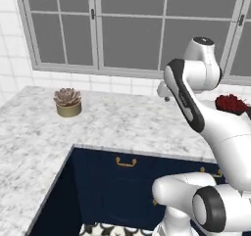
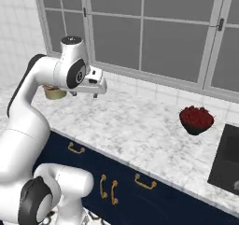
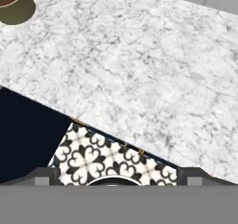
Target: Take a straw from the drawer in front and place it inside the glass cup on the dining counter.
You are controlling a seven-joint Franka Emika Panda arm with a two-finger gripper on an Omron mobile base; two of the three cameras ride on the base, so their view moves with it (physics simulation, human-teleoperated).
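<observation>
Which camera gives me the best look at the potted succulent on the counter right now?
The left base view: the succulent stands whole and unblocked on the marble counter below the window. In the right base view the arm hides most of its leaves. The hand view catches just part of the pot at its top-left corner.

Potted plant (image 1: 67, 103) on counter (image 1: 122, 122), bowl (image 2: 196, 120) far right.
</observation>
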